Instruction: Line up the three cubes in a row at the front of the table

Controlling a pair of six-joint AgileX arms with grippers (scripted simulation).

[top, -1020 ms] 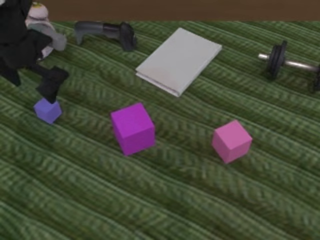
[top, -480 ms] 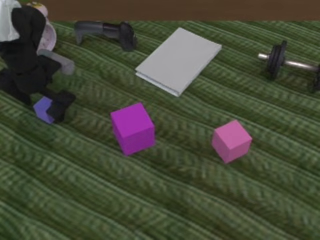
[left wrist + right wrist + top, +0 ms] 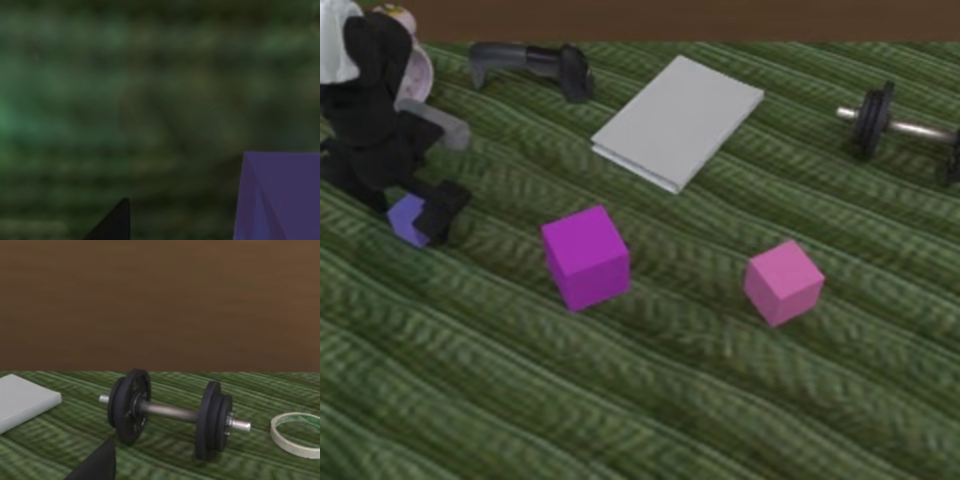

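Observation:
The small blue-violet cube (image 3: 406, 216) sits at the table's far left, and my left gripper (image 3: 410, 205) is lowered over it. One dark finger (image 3: 443, 207) stands just right of the cube; the arm hides the other side. In the left wrist view the cube (image 3: 282, 196) fills one side and a fingertip (image 3: 116, 224) stands apart from it, so the gripper is open around the cube. The large magenta-purple cube (image 3: 585, 256) rests left of centre and the pink cube (image 3: 783, 281) to its right. My right gripper (image 3: 142, 474) is parked outside the top view.
The green ribbed table (image 3: 660, 400) has a brown far edge. At the back lie a grey-white book (image 3: 678, 121), a dark scanner-like tool (image 3: 535, 64) and a dumbbell (image 3: 900, 125), also seen as the dumbbell (image 3: 170, 412) beside a tape roll (image 3: 297, 434).
One second ago my left gripper hung just above and behind the blue-violet cube; it has come down around it. Nothing has moved over the last half second.

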